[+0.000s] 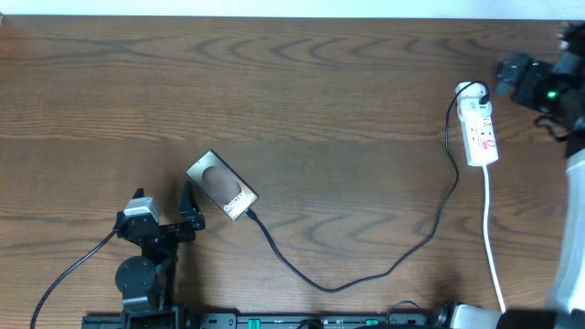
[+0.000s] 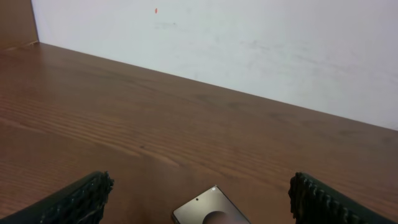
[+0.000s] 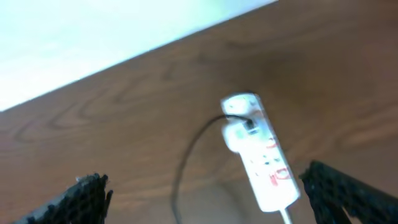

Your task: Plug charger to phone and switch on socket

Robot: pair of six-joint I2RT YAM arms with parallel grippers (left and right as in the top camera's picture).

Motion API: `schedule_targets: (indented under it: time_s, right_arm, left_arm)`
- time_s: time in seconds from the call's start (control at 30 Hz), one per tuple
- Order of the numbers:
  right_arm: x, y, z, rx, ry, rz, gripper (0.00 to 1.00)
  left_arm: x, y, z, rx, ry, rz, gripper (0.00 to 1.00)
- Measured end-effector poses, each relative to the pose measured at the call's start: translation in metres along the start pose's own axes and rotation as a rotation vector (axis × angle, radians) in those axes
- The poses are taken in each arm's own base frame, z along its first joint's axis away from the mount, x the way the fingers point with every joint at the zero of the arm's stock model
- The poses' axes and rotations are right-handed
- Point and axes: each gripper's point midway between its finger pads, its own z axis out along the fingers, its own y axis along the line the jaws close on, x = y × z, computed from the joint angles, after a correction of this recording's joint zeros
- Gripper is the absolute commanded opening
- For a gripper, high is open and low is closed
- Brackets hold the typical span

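The phone (image 1: 222,185) lies slanted on the table, its bronze face up; one corner of the phone (image 2: 208,208) shows in the left wrist view. The charger (image 1: 329,287), a thin black cable, runs from the phone's lower right end in a loop to the white socket (image 1: 480,128) at the right. At the strip's far end it enters a white plug (image 3: 239,118). My left gripper (image 1: 164,206) is open just left of the phone, nothing between its fingers (image 2: 81,199). My right gripper (image 1: 512,78) is open, raised to the right of the socket (image 3: 264,168).
The socket's white cord (image 1: 494,256) trails down to the table's front edge at the right. A black arm cable (image 1: 73,270) lies at the bottom left. A white wall (image 2: 249,43) borders the table's far edge.
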Motion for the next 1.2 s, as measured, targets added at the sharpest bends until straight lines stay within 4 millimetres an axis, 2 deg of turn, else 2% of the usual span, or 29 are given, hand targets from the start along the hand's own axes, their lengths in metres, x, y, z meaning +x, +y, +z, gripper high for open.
schedule_targets:
  time_s: [0.07,0.2,0.33,0.43,0.63,0.97,1.1,1.2]
  right_arm:
    - [-0.007,0.02,-0.003,-0.048,-0.103,-0.05,0.99]
    - [-0.008,0.056,-0.014,-0.144,-0.293,-0.137,0.99]
    - [0.01,0.083,-0.028,-0.236,-0.44,-0.199,0.99]
    - [0.032,0.089,-0.035,-0.273,-0.511,-0.223,0.99]
    - [0.083,0.081,-0.05,-0.301,-0.6,-0.242,0.99]
    - [0.139,0.058,-0.079,-0.271,-0.724,-0.238,0.99]
    - [0.16,0.048,-0.076,-0.255,-0.75,-0.234,0.99]
    - [0.18,0.039,-0.066,-0.232,-0.746,-0.243,0.99]
  left_arm:
    - [0.0,0.0,0.0,0.001,0.001,0.0,0.93]
    - [0.0,-0.001,0.0,0.003,0.001,0.0,0.93]
    - [0.0,-0.001,0.0,0.003,0.001,0.0,0.93]
    - [0.0,-0.001,0.0,0.003,0.001,0.0,0.93]
    - [0.0,-0.001,0.0,0.003,0.001,0.0,0.93]
    - [0.0,-0.001,0.0,0.003,0.001,0.0,0.93]
    - [0.0,-0.001,0.0,0.003,0.001,0.0,0.93]
    - [0.0,-0.001,0.0,0.003,0.001,0.0,0.93]
